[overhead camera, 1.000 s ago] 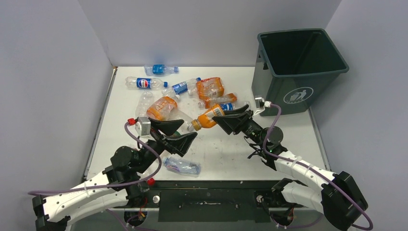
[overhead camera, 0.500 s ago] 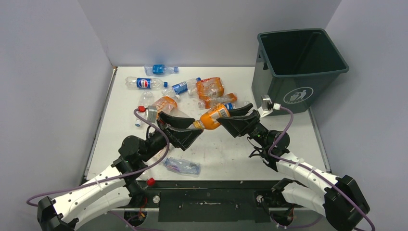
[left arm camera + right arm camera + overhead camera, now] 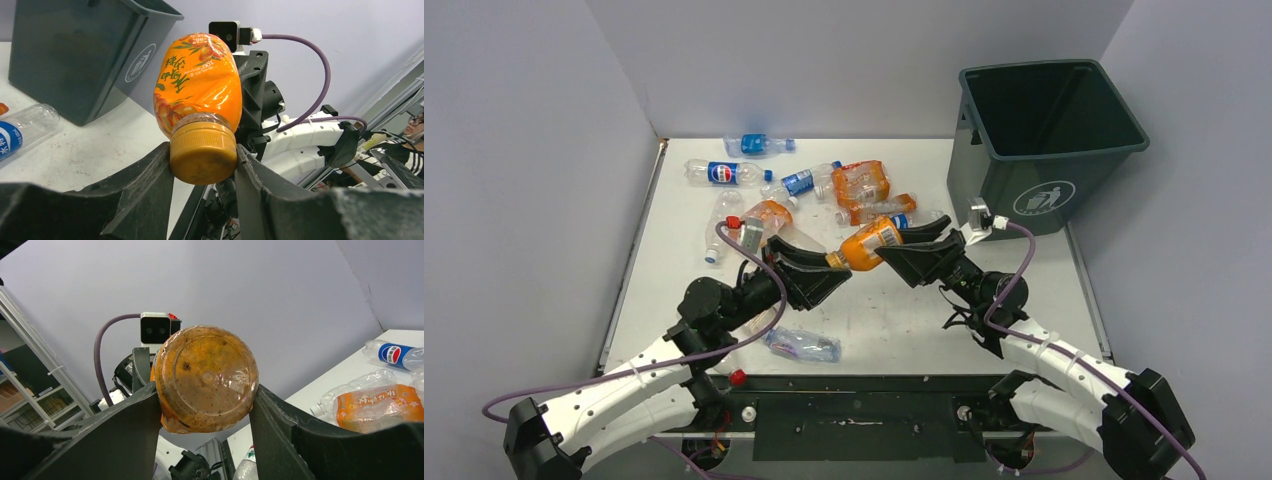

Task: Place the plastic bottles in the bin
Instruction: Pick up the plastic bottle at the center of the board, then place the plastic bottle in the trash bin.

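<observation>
Now, orange bottle off the surface, my right jaws clamped on its base, my left jaws pinching its cap.

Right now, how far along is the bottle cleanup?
Barely started. Done: no bottle shows inside the bin, though its floor is dark. In hand: one orange bottle is off the table, the right gripper clamping its base and the left gripper pinching its cap. Left: a pile of bottles at the table's far side, plus a clear bottle near the arms.
</observation>
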